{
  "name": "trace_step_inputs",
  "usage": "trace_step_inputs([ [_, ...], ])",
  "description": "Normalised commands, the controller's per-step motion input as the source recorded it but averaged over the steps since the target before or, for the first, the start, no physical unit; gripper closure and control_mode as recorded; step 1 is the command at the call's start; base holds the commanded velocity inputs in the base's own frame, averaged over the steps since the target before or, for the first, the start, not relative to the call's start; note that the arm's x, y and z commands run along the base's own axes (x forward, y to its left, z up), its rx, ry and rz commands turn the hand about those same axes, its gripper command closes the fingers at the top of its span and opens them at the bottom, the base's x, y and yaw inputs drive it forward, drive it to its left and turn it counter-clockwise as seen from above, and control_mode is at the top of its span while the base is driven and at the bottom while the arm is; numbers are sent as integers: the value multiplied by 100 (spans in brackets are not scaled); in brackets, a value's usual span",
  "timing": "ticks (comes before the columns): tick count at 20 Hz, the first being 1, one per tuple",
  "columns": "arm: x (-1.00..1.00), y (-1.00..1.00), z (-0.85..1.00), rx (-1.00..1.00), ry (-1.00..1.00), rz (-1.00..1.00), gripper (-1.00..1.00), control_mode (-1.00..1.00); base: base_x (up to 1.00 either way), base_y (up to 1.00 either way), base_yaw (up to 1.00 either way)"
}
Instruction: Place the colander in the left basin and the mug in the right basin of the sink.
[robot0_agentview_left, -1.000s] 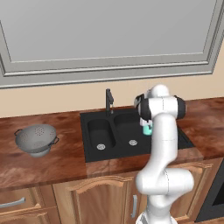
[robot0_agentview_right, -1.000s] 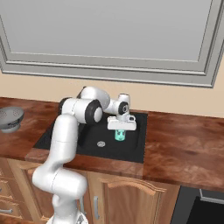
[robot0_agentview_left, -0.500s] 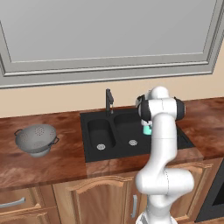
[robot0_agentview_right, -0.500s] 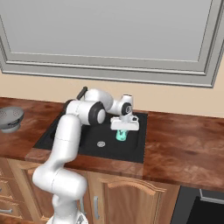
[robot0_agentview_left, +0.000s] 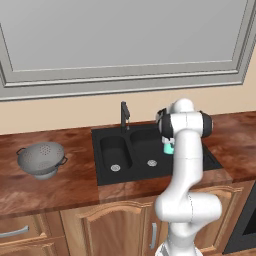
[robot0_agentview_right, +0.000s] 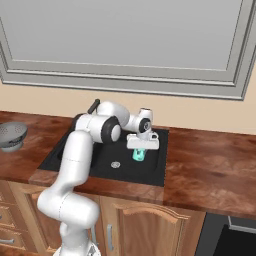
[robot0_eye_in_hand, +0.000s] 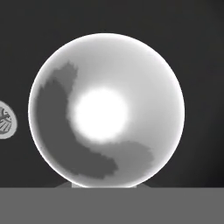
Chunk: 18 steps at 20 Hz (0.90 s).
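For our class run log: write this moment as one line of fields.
gripper: over right basin, at mug | grip: unclear | colander: on counter, left of sink | left basin: without colander

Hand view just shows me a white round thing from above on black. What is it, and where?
Observer: It's the mug, teal outside, inside the right basin of the sink.
Operator: Where's the gripper?
Observer: The gripper sits right over the mug's top; I cannot tell whether it grips.
Operator: And the colander?
Observer: The colander stands on the counter, left of the sink, not in the left basin.
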Motion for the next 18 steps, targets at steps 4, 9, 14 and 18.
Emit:
trace_step_inputs([
  [4,-21,10,-38,0,-8,0,100,-100,0,0,0],
  [9,-20,15,-37,0,-8,-1,100,-100,0,0,0],
  [14,-9,21,-33,0,-6,-7,100,-100,0,0,0],
  [18,-6,27,-33,0,-7,-16,100,-100,0,0,0],
])
